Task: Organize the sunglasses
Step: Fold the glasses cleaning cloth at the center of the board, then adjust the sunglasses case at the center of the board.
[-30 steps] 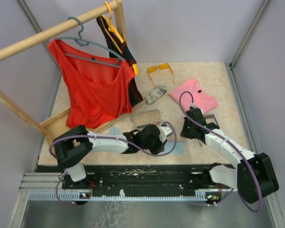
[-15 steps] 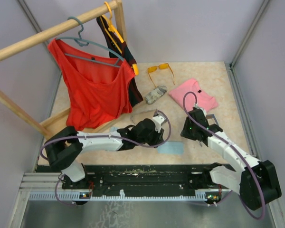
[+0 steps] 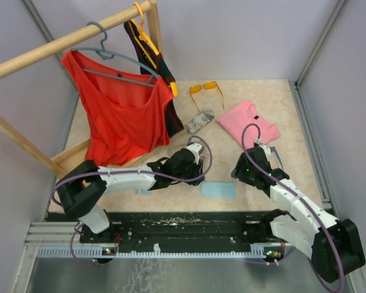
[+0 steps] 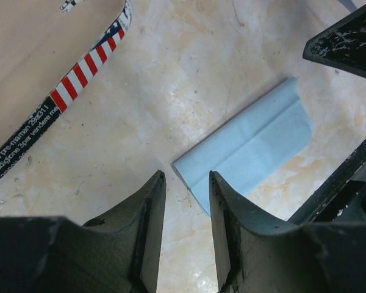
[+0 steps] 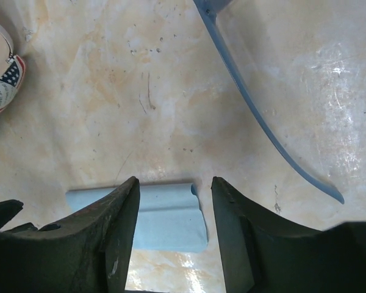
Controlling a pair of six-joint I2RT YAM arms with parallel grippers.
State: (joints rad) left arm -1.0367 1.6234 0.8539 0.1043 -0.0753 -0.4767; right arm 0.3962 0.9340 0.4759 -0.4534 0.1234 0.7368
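Observation:
The orange-yellow sunglasses (image 3: 206, 90) lie open at the back of the table, far from both arms. Of the greyish-lilac sunglasses, only one thin arm (image 5: 262, 125) shows in the right wrist view, just beyond my right gripper. My left gripper (image 4: 186, 177) is open and empty, hovering near a corner of the folded light-blue cloth (image 4: 250, 146). My right gripper (image 5: 174, 183) is open too, with its jaws over the cloth's (image 3: 218, 189) other end and nothing held. In the top view the left gripper (image 3: 194, 155) is left of the right gripper (image 3: 244, 171).
A beige glasses case (image 4: 43, 55) with flag-striped trim lies under the left arm. A small patterned case (image 3: 199, 122) and a pink folded garment (image 3: 249, 124) lie further back. The wooden clothes rack (image 3: 67, 39) with a red top (image 3: 119, 116) fills the left.
Both grippers have opened wider. The left arm has drawn back from the light-blue cloth toward the table's middle, leaving the cloth flat on the table. The right arm shifted only slightly.

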